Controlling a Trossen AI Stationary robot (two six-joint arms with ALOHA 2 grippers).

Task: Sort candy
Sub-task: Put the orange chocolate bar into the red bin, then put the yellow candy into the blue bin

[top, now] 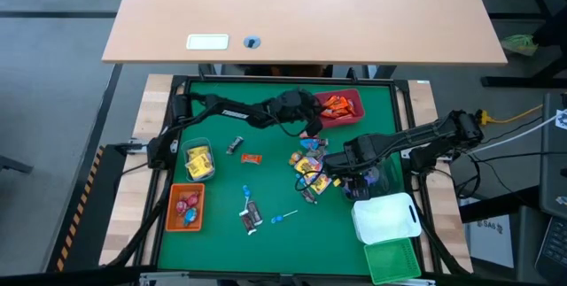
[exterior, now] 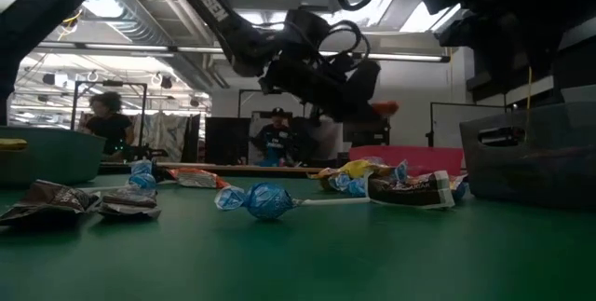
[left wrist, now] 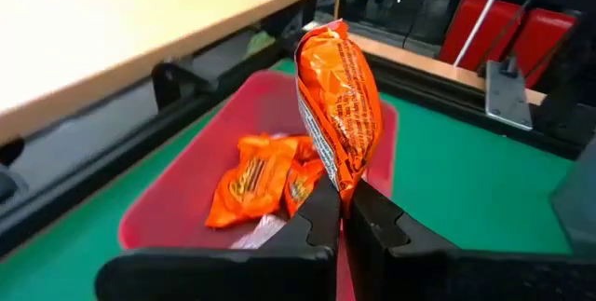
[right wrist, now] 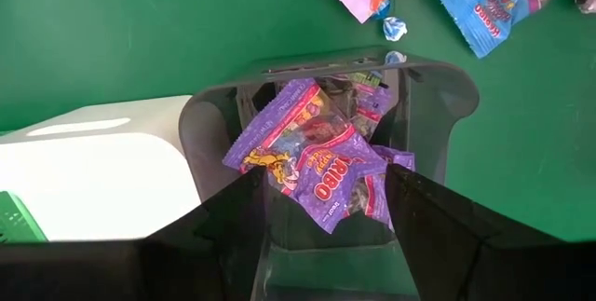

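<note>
- Left gripper [left wrist: 343, 210] is clamped on an orange-wrapped candy [left wrist: 340, 101], held upright above the red bin [left wrist: 191, 194]; more orange packets [left wrist: 251, 178] are seen lying in that bin.
- Right gripper [right wrist: 326, 210] is partly open with nothing held, positioned over the clear bin [right wrist: 447, 91], where purple packets [right wrist: 321, 166] are piled.
- A loose heap of mixed candy [top: 312, 169] is left on the green mat [top: 266, 113], between the two grippers; blue-wrapped pieces [exterior: 265, 200] and dark brown ones [exterior: 51, 198] are scattered nearer the front.
- Yellow candy [top: 199, 162] is held in a bin at the left side; the orange bin [top: 187, 208] is just beside it.
- White bin [top: 385, 219] and green bin [top: 394, 261] are set at the right front corner.
</note>
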